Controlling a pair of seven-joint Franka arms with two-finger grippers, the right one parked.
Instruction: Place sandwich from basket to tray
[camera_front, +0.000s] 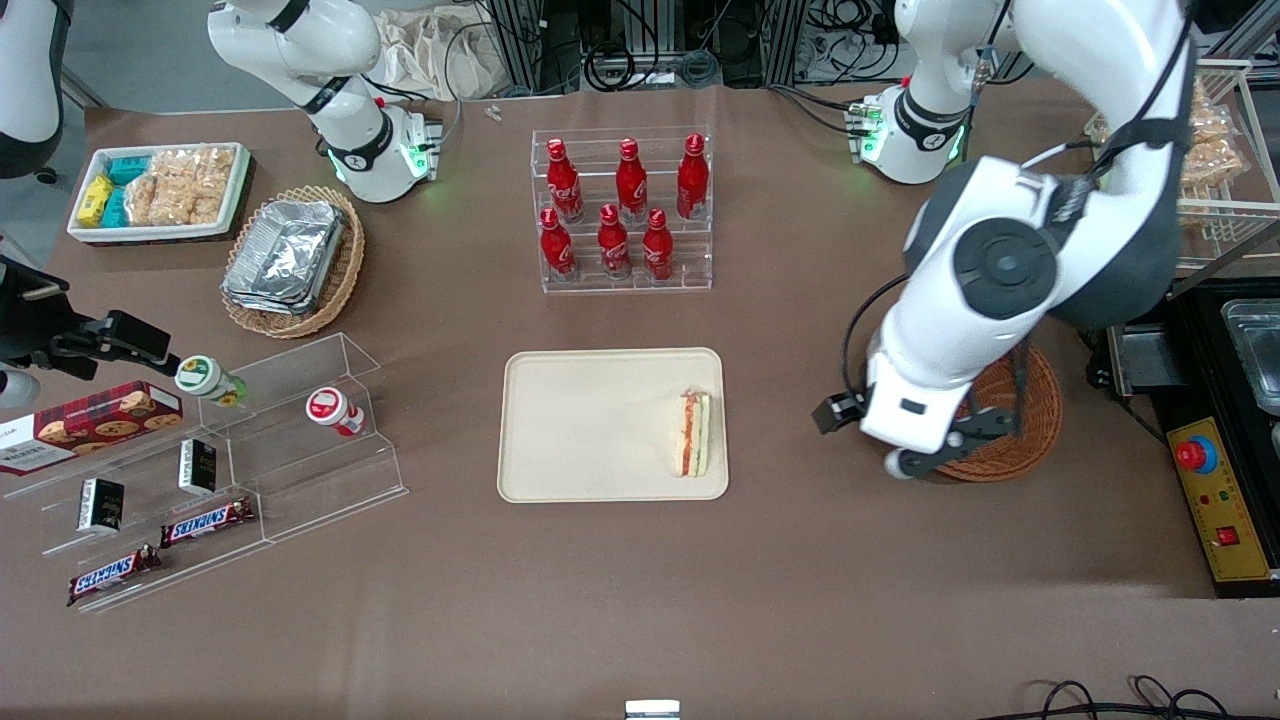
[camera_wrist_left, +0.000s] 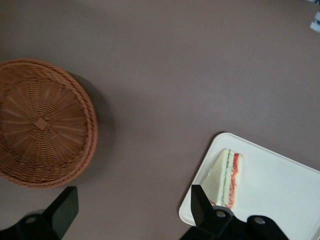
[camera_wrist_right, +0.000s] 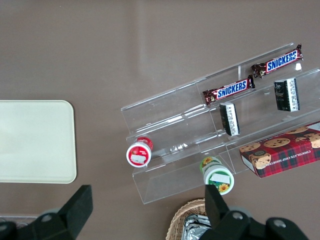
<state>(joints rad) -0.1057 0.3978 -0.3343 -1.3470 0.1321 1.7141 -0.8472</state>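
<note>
Looks all but done, with sandwich (camera_front: 693, 433) lying on cream tray (camera_front: 590, 425) by the rim at the working arm's end, wicker basket (camera_front: 1010, 425) emptied, hand (camera_front: 935, 455) released and hovering above worktop (camera_front: 800, 580) just beside basket.

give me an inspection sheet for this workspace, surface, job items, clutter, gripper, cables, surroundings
Surface: brown table, no spills seen.
Sandwich: lies on the cream tray, at its end toward the working arm.
Basket: round wicker, nothing in it.
Clutter: six cola bottles in a clear rack; Snickers bars on acrylic shelves; foil containers in a tan basket.
Gripper: open, holding nothing, above the table between basket and tray.
Cables: black loops at the table edge nearest the camera.
Surroundings: red emergency button.
</note>
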